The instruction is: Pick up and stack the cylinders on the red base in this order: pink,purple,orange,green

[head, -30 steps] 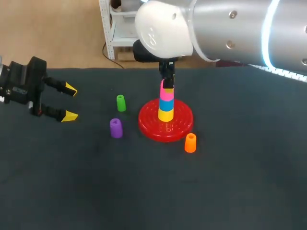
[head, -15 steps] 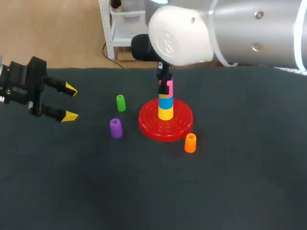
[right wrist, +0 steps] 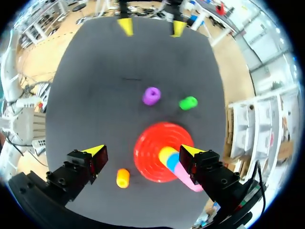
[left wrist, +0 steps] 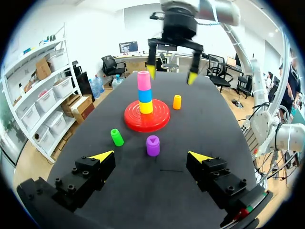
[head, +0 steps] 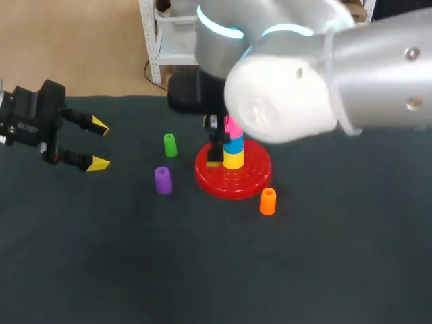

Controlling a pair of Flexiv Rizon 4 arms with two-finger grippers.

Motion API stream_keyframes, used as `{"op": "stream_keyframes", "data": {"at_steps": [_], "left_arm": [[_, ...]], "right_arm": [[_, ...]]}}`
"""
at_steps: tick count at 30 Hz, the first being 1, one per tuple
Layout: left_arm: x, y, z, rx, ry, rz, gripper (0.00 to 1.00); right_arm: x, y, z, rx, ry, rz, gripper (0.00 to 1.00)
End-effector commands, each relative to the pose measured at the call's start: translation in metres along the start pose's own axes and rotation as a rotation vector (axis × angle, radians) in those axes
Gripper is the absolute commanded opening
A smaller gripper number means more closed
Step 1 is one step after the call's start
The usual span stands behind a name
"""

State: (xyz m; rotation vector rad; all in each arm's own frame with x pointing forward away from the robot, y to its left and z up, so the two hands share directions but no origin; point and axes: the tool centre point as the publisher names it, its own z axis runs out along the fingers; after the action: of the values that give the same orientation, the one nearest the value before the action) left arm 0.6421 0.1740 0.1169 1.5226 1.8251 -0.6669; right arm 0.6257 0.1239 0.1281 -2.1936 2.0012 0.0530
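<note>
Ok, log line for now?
right tool: open, beside stack | left tool: open, away from stack | pink cylinder: top of stack on red base | purple cylinder, orange cylinder, green cylinder: loose on table

Table (head: 135, 270) bears red base (head: 253, 177), green cylinder (head: 170, 145), purple cylinder (head: 163, 180), orange cylinder (head: 268, 201).

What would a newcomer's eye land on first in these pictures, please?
The red base at the middle of the table, carrying a yellow, blue and pink tower, with my right claw open close to it. Then the loose green cylinder, purple cylinder and orange cylinder around the base, and my left claw open at the table's left.
</note>
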Motion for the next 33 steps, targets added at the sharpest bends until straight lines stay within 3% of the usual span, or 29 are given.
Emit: {"op": "stream_keyframes", "data": {"at_steps": [1,4,11,24,26,33], "left_arm": [[0.001,0.001,0.0,0.002,-0.003,0.002,1.0],[0.001,0.001,0.0,0.002,-0.003,0.002,1.0],[0.001,0.001,0.0,0.002,-0.003,0.002,1.0],[0.001,0.001,0.0,0.002,-0.003,0.002,1.0],[0.001,0.001,0.0,0.002,-0.003,0.002,1.0],[0.001,0.001,0.0,0.002,-0.003,0.002,1.0]], "right_arm": [[-0.028,0.01,0.025,-0.058,0.045,-0.037,1.0],[-0.04,0.015,0.042,-0.095,0.086,-0.072,1.0],[-0.059,0.009,0.059,-0.117,0.073,-0.048,1.0],[-0.069,-0.002,0.091,-0.109,0.086,0.012,1.0],[-0.07,-0.006,0.093,-0.08,0.081,0.012,1.0],[-0.069,-0.014,0.097,-0.093,0.064,0.048,1.0]]}}
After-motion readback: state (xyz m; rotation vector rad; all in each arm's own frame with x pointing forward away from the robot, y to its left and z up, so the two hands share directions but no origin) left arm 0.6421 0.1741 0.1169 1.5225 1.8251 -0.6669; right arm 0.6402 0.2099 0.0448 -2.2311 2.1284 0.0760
